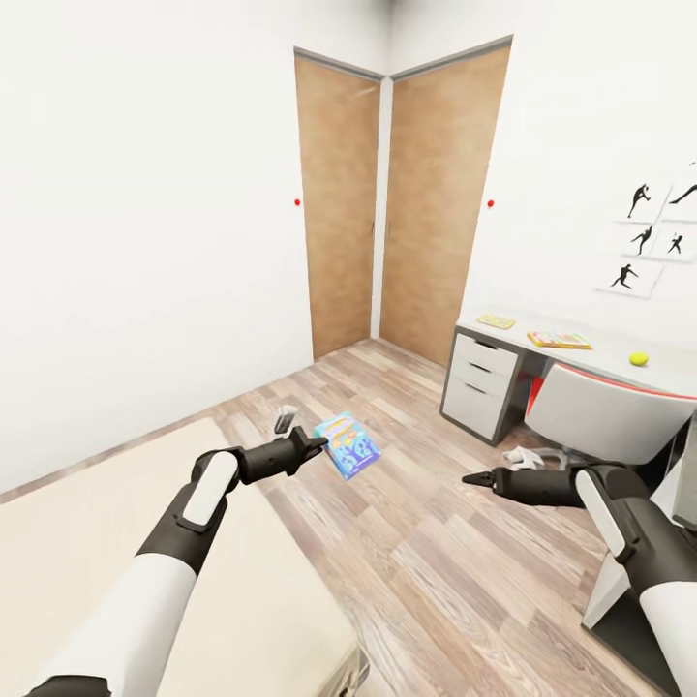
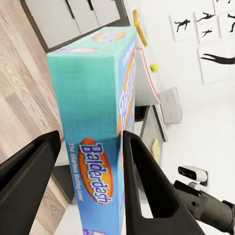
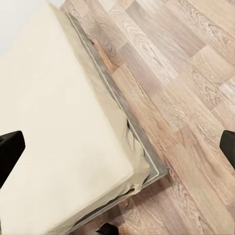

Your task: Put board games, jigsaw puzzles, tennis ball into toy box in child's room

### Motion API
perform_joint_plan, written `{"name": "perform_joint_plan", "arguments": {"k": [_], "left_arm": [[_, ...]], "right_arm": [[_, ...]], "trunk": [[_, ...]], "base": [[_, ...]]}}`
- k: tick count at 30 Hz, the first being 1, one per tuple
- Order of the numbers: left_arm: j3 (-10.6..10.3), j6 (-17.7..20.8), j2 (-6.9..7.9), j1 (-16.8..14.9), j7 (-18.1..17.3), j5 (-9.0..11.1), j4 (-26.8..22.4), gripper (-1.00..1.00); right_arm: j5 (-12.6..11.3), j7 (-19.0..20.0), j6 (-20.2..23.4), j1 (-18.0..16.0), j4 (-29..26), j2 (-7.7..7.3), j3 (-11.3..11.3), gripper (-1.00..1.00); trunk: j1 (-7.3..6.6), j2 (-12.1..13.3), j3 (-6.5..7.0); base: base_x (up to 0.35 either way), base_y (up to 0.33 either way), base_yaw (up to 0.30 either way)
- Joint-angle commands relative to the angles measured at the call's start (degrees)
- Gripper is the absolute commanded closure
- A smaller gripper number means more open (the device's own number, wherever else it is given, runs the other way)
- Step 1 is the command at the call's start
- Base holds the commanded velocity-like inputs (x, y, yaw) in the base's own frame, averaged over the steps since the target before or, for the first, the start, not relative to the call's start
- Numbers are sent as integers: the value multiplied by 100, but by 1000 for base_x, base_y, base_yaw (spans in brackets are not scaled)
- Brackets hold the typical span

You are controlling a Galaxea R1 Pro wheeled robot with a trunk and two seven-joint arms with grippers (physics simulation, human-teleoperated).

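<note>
The left gripper [image 1: 317,445] clamps its jaws on a blue "Balderdash" board game [image 1: 347,445], held above the wood floor [image 1: 436,561] beside the bed [image 1: 145,571]. The right gripper [image 1: 471,477] hangs with jaws spread wide. On the table [image 1: 600,350] lie two jigsaw puzzles [image 1: 559,340] and, near its front edge, the tennis ball [image 1: 638,359].

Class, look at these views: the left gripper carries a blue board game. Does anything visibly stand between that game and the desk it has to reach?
Mostly open wood floor lies between the blue board game in the left gripper and the table. A white chair is tucked at the table's front, so that side is partly blocked.
</note>
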Motion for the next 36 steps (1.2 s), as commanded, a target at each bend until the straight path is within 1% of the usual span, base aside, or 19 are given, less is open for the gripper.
{"name": "perform_joint_plan", "arguments": {"k": [1,5,11,22,24,26,27,29,36], "left_arm": [[7,20,16,-2,-33,-14,0,100],[8,22,58,3,-35,-6,1,100],[9,23,86,5,-35,-4,0,100],[1,17,86,1,-35,1,1,100],[1,16,86,1,-35,4,1,100],[1,16,86,3,-36,6,1,100],[0,15,87,3,-36,8,1,100],[0,15,87,1,-37,8,1,100],[0,14,87,1,-37,9,1,100]], "right_arm": [[33,35,48,-1,-21,3,1,-100],[39,17,103,7,-97,4,95,-100],[44,3,103,7,-148,5,206,-100],[54,-42,103,7,-147,14,249,-100],[62,-135,103,-4,-118,47,265,-100],[76,-311,103,-14,-98,105,280,-100],[87,-664,103,-26,-80,180,289,-100],[88,-849,103,-31,-74,212,292,-100],[84,-1109,103,-39,-66,246,281,-100]], "trunk": [[-21,35,10],[-109,195,82],[-241,436,190],[-482,877,387],[-526,958,423],[-570,1038,459],[-592,1078,477],[-636,1158,513],[-790,1439,638]], "base": [[0,0,-19],[0,0,-113],[0,0,-223],[0,0,-280],[0,0,-289],[0,0,-290],[0,0,-290],[0,0,-291],[0,0,-291]]}}
